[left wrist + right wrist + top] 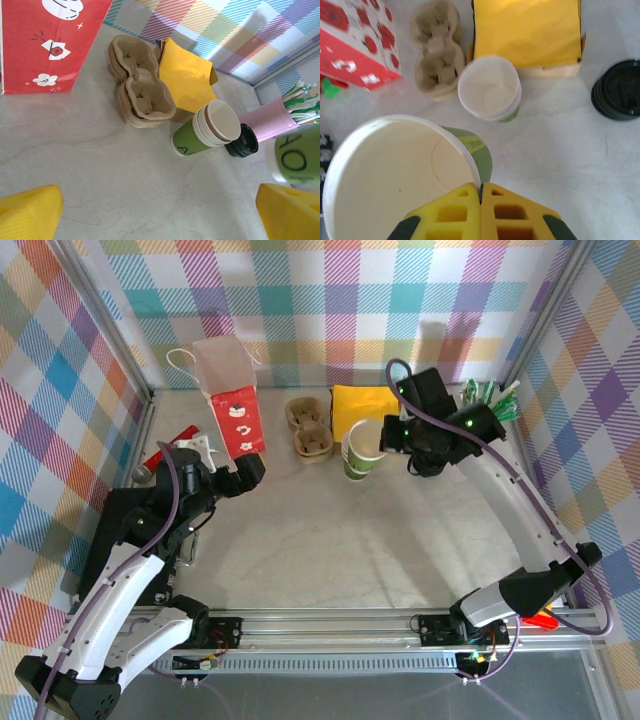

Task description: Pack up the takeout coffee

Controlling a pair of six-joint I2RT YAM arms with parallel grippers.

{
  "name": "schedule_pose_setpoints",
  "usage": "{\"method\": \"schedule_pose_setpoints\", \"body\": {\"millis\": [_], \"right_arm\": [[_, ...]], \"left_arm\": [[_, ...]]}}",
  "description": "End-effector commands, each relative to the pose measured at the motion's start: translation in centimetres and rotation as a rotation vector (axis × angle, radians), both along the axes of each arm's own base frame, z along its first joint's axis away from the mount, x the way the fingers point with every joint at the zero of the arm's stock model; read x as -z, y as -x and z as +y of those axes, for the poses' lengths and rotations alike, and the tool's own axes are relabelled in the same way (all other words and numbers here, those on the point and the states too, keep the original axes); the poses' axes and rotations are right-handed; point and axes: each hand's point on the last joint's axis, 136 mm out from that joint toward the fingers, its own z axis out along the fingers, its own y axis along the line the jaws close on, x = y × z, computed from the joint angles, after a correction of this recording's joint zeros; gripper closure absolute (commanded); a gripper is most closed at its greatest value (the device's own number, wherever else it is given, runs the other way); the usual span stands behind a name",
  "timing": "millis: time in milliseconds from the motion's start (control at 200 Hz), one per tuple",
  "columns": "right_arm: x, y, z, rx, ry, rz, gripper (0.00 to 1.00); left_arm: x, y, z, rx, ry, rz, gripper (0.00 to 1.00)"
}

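My right gripper (481, 189) pinches the rim of a lidless paper cup (395, 175) near the bench's far edge; my left gripper (160, 215) hangs wide open.

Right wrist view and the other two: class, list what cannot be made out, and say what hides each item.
Held cup: its printed lettering, left wrist view, cut off by the right edge.
Black lids: how many are stacked, right wrist view, blurred and cut by the right edge.
Red bag: its inside, top external view, hidden by its own walls.
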Motion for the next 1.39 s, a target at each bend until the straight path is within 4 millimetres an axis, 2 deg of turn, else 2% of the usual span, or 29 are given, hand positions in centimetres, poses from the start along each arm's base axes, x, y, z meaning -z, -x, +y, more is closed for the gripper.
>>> {"method": "schedule_pose_setpoints", "body": {"millis": [0, 345, 610, 755, 985, 1390], "right_arm": [[1.2, 1.3, 0.2, -0.006, -0.023, 0.010, 0.98], [8.6, 3.9, 0.9, -0.019, -0.015, 0.092, 0.96], [13.2, 4.9, 2.2, -0.025, -0.029, 0.163, 0.97], [14.9, 5.0, 2.9, -0.039, -0.013, 0.165, 0.97], [16.5, 4.6, 4.0, -0.062, -0.009, 0.161, 0.97], [19.5, 4.4, 4.5, -0.068, 0.073, 0.203, 0.94]], "left_arm": [[0.5, 0.1, -0.1, -0.008, 0.011, 0.006, 0.02], [1.9, -0.4, -0.6, -0.003, 0.028, 0.030, 0.02], [2.6, -0.7, -0.9, -0.002, 0.036, 0.047, 0.03], [3.1, -0.8, -1.0, 0.002, 0.032, 0.061, 0.02], [3.8, -0.9, -1.3, 0.005, 0.047, 0.072, 0.02], [4.3, -1.1, -1.4, 0.003, 0.045, 0.085, 0.03]]}}
